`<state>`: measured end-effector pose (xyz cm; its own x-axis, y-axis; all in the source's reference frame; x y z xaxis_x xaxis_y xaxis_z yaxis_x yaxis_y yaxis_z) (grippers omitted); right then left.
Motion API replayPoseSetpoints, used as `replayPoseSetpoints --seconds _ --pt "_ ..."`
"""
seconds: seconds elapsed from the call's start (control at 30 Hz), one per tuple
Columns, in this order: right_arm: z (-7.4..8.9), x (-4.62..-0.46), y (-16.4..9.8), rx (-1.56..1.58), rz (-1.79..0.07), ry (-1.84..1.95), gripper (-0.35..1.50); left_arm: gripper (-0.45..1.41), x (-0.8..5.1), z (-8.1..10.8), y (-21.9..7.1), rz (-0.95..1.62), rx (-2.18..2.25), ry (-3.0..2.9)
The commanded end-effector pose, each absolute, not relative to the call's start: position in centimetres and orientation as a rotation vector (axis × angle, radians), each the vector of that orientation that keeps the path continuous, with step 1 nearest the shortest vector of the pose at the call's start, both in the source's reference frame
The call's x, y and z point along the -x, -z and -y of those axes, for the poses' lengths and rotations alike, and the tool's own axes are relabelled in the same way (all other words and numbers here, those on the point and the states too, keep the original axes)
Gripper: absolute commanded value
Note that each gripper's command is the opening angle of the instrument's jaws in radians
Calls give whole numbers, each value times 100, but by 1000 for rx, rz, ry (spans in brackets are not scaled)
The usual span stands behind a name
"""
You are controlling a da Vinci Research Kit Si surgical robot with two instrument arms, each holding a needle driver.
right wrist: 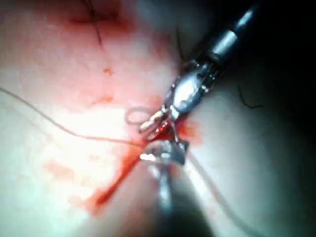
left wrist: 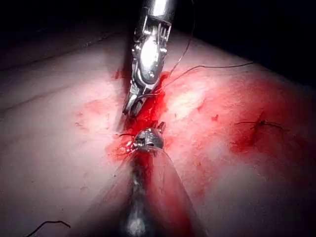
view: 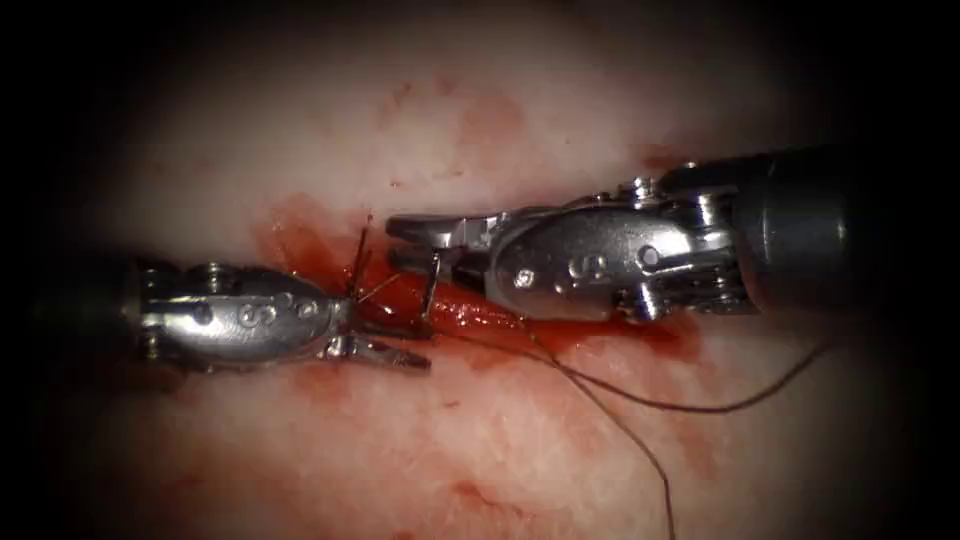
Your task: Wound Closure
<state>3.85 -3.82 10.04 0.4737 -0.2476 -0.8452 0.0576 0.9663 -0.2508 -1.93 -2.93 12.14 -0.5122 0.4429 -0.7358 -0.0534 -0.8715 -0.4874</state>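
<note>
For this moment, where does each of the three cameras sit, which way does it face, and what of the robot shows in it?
Endoscope view: above and in front of the cut, facing down; left pincer and right pincer meet over it, thread at the right pincer.
Left wrist view: rides the left arm, looking along its shaft at its own pincer; the right arm's tool is beyond.
Right wrist view: rides the right arm, looking at its own pincer; the left arm's tool is beyond.
Shared: both pincers, thread, red fluid.
</note>
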Motion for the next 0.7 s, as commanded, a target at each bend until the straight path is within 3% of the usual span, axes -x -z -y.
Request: replayPoseSetpoints --seconds 0.03,0.7 --pt "371 -393 -1002 210 -1075 175 -35 15 199 297 -1220 595 1356 -2431" --pt "328 -391 -1013 50 -1153 -77 -35 15 197 304 -1245 589 1325 -2452"
